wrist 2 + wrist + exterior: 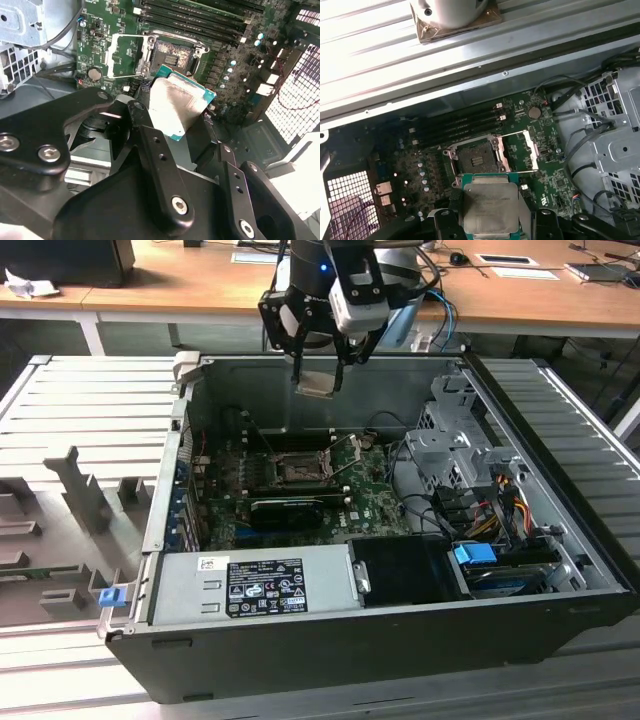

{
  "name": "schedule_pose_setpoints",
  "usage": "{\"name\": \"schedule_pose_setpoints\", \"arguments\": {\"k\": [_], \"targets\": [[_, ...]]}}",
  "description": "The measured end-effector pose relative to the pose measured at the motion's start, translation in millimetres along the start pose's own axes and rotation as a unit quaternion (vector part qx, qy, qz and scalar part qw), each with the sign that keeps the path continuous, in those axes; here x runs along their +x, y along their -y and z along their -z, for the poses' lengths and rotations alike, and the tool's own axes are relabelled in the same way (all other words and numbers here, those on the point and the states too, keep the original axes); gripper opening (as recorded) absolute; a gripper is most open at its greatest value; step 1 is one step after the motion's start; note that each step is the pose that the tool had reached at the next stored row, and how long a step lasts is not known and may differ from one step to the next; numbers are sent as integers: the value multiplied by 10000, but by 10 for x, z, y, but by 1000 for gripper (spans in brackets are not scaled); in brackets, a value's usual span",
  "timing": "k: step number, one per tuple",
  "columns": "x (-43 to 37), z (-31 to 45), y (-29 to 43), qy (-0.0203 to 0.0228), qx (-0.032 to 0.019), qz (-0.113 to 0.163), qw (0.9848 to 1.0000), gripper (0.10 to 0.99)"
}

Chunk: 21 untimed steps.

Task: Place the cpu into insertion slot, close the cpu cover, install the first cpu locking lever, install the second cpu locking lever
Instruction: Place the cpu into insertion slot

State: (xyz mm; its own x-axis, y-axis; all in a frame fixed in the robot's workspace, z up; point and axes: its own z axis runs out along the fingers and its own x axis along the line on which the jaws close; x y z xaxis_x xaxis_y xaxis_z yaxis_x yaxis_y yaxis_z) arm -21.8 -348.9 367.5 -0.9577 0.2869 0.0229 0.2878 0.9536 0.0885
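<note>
Gripper is clamped on the cpu, pinching two opposite edges. The chip hangs in the air over the open PC case, well above the motherboard and not yet over the socket. The socket is bare and the cpu cover is swung open to one side, so nothing is seated.

Risks as I see them:
- It's an edge grip on a thin part. In the second wrist view the cpu sits skewed against the socket outline, so a tilted or rotated drop looks likely and would bend the contacts.
- I can't read the notch or corner marker from here, so orientation is unverified.
- Thin rods stand up beside the socket in the exterior view, probably the locking levers. On the way down a finger or the chip could snag one of them, or the raised cover.
- The memory slots run just beside the socket, leaving little clearance on that side.
- Letting go before the chip lies flat means it slides off into the board.
- Loose cables by the drive cage lie well off the path, so low concern there.
</note>
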Motion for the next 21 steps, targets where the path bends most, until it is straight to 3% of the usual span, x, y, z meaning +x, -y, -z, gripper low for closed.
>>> {"name": "schedule_pose_setpoints", "arguments": {"k": [15,19,21], "targets": [[0,-6,0,45,-12,-507,9987,533],[0,-10,1,70,-18,-791,9968,533],[0,-16,1,98,-26,-1103,9939,533]]}}
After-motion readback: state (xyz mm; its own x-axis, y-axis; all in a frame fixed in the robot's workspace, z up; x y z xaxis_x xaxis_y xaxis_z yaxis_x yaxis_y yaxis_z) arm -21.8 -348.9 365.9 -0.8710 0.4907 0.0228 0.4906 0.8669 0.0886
